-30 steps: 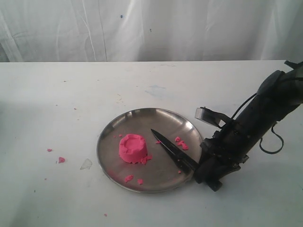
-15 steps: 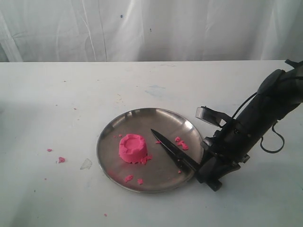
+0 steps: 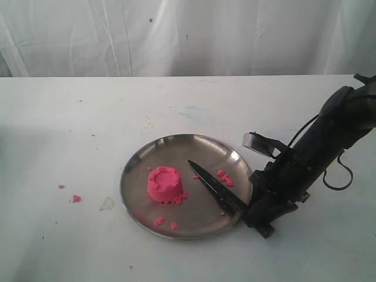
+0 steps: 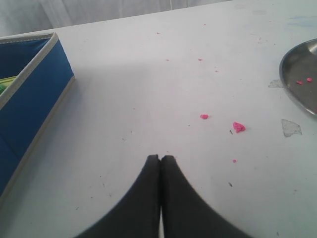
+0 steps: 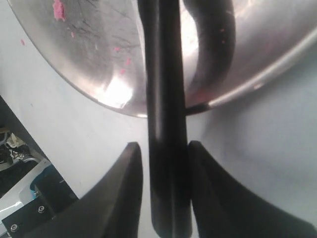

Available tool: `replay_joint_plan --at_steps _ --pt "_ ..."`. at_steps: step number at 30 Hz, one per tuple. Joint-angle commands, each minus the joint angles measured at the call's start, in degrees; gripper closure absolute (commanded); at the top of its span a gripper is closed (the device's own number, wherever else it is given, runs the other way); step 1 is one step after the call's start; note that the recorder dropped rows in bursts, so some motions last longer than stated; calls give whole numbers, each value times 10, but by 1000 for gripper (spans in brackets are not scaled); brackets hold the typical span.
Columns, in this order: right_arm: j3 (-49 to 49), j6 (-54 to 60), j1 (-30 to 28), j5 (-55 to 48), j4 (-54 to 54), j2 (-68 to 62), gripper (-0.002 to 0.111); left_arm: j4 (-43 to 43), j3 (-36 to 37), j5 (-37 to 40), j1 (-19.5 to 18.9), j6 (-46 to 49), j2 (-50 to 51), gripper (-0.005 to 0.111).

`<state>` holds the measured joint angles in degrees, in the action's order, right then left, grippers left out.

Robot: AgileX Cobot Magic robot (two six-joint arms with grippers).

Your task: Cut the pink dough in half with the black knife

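The pink dough (image 3: 164, 184) is a squat round mound with a dented top, standing left of centre on the steel plate (image 3: 176, 142). The black knife (image 3: 210, 184) lies on the plate to its right, tip pointing up-left and handle over the plate's right rim. My right gripper (image 3: 251, 215) is down at that rim. In the right wrist view its fingers (image 5: 132, 163) straddle the knife handle (image 5: 166, 99): one side touches, and a thin gap shows on the other. My left gripper (image 4: 160, 157) is shut and empty over bare table, far from the plate (image 4: 302, 74).
Loose pink crumbs lie on the plate (image 3: 225, 178) and on the table left of it (image 3: 76, 198). A clear scrap (image 3: 106, 204) lies by the plate's left rim. A blue fabric box (image 4: 29, 99) stands beside the left gripper. A white curtain hangs behind the table.
The right arm has stayed at the plate's rim. The knife and dough have stayed where they were.
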<state>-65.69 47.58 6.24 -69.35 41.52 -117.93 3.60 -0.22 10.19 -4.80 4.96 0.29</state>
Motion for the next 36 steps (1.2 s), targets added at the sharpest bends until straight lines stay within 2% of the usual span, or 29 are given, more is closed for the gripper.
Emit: replay_joint_plan --at_steps 1,6,16,28,31,36 --pt "-6 -14 -6 -6 -3 1 91 7 2 -1 3 0 -3 107" --pt "-6 -14 -6 -6 -3 1 108 7 2 -1 3 0 -3 107" --pt "-33 -14 -6 -6 -3 14 108 7 2 -1 3 0 -3 107" --pt "-33 -29 8 9 -7 137 108 7 2 -1 3 0 -3 107" --pt "-27 -60 32 32 -48 174 108 7 2 -1 3 0 -3 107" --pt "-16 -185 84 104 -184 234 108 7 2 -1 3 0 -3 107"
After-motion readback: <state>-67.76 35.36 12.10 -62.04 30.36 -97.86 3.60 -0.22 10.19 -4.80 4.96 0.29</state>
